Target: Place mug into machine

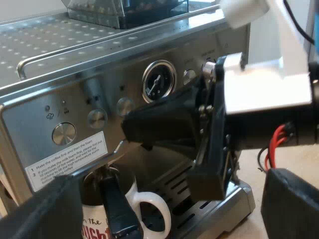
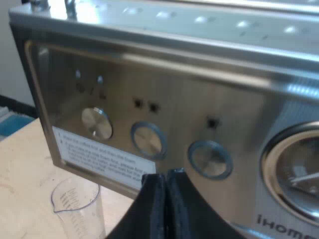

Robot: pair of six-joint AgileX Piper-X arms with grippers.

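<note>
A white mug (image 1: 142, 199) with red lettering stands on the espresso machine's (image 1: 75, 59) drip tray (image 1: 219, 211), under the brew head. The dark handle (image 1: 115, 206) of the metal holder juts out over the mug's front. My left gripper (image 1: 164, 216) is open, its fingers (image 1: 40, 214) spread wide well short of the mug, nothing between them. My right gripper (image 1: 127, 128) is shut and empty, its tip close to the steel panel just below the round buttons (image 1: 124, 106). In the right wrist view the right gripper (image 2: 165, 175) points at the espresso machine (image 2: 199, 94) beneath two round buttons (image 2: 148, 139).
The bean hopper (image 1: 124, 10) sits on the machine's top, with a rail along the edge. A pressure gauge (image 1: 158, 81) is on the panel by my right arm. An empty measuring glass (image 2: 77, 209) stands on the wooden table beside the machine.
</note>
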